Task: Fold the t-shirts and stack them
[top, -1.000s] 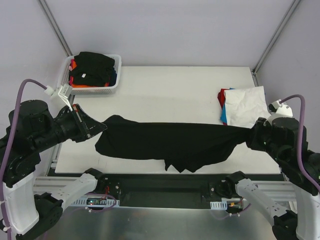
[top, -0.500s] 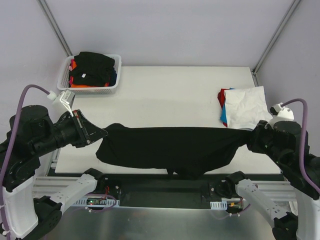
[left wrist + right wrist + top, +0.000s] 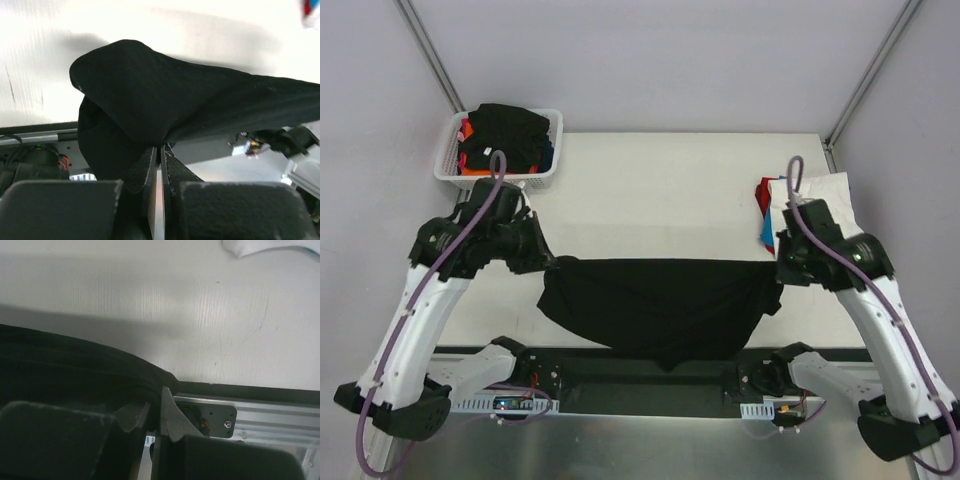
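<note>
While clenched tight on the black t-shirt (image 3: 660,300), one top corner apiece: left gripper (image 3: 550,262), right gripper (image 3: 781,263); stretched along the table (image 3: 660,190) near edge, hem drooping past it; wide tabletop beyond; folded t-shirt stack (image 3: 812,212) at right edge, basket (image 3: 505,172) at far-left corner.

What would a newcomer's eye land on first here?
A black t-shirt hangs stretched between the left pincer and right pincer, sagging past the near edge of the table. Far left stands a white basket of shirts; at the right edge lies a stack topped by a white t-shirt.
</note>
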`<state>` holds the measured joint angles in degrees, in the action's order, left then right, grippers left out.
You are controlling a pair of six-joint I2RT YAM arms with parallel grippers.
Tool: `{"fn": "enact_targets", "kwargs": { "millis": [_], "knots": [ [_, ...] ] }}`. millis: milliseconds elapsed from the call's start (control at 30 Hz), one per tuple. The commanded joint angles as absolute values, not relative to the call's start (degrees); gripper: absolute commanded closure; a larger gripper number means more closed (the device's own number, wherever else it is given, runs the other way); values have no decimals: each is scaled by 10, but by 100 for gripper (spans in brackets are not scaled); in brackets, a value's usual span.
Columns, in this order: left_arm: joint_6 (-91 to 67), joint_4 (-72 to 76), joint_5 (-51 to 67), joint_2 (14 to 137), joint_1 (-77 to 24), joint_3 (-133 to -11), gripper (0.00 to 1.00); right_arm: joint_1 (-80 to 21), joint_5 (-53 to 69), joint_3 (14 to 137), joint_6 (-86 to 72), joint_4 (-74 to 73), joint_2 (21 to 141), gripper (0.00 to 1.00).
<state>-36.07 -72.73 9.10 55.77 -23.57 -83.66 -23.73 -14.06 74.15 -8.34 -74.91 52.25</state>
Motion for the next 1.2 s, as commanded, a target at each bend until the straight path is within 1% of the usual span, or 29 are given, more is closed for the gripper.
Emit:
{"fn": "enact_targets", "kwargs": {
  "millis": [0,167,200,267,333,367,467,533,600,633,667,700,733,800,833,867,900,933,1000,1033,1100,1133,1167],
  "knots": [
    [-348,-640,42,612,-233,-801,100,-233,-113,722,-75,-677,603,99],
    [-319,-572,-26,717,-218,-812,100,-219,-94,766,-50,-622,722,99],
    [-316,-563,-23,758,-210,-821,100,-214,-91,795,-40,-620,766,99],
    [-312,-544,-2,802,-164,-850,100,-202,-87,837,-31,-613,801,99],
    [-316,-537,53,857,-135,-919,100,-191,-88,904,-19,-609,832,99],
    [-316,-535,53,869,-127,-976,100,-186,-91,926,-15,-608,840,99],
    [-300,-535,26,899,-126,-1059,100,-169,-88,998,-4,-605,868,99],
    [-295,-536,32,918,-123,-1065,100,-156,-77,1019,10,-610,896,99],
    [-298,-534,44,925,-124,-1037,100,-150,-48,1017,15,-612,917,99],
    [-298,-534,60,927,-124,-1026,100,-148,-38,1013,17,-616,934,96],
    [-298,-534,67,928,-124,-1000,100,-148,-16,1003,18,-622,942,86],
    [-300,-533,72,926,-124,-988,95,-148,-5,994,18,-627,948,73],
    [-299,-530,86,923,-124,-976,93,-148,-5,984,18,-627,951,55],
    [-298,-526,98,913,-124,-941,82,-148,32,934,10,-615,938,45],
    [-296,-525,102,908,-124,-930,65,-148,45,919,6,-600,929,36],
    [-295,-524,112,902,-124,-911,52,-147,51,904,2,-595,914,31],
    [-293,-523,117,890,-124,-902,42,-148,58,881,2,-592,908,28],
    [-292,-523,123,884,-124,-892,29,-147,64,869,2,-589,902,27],
    [-291,-524,137,868,-124,-868,22,-148,77,841,2,-587,885,27],
    [-292,-523,144,863,-124,-861,20,-148,82,833,2,-585,880,28],
    [-292,-516,158,859,-131,-836,20,-147,89,819,2,-585,876,28],
    [-291,-512,157,860,-134,-827,20,-148,90,810,2,-583,876,29],
    [-290,-508,157,861,-138,-810,25,-148,90,804,2,-581,878,29]
  ]
}}
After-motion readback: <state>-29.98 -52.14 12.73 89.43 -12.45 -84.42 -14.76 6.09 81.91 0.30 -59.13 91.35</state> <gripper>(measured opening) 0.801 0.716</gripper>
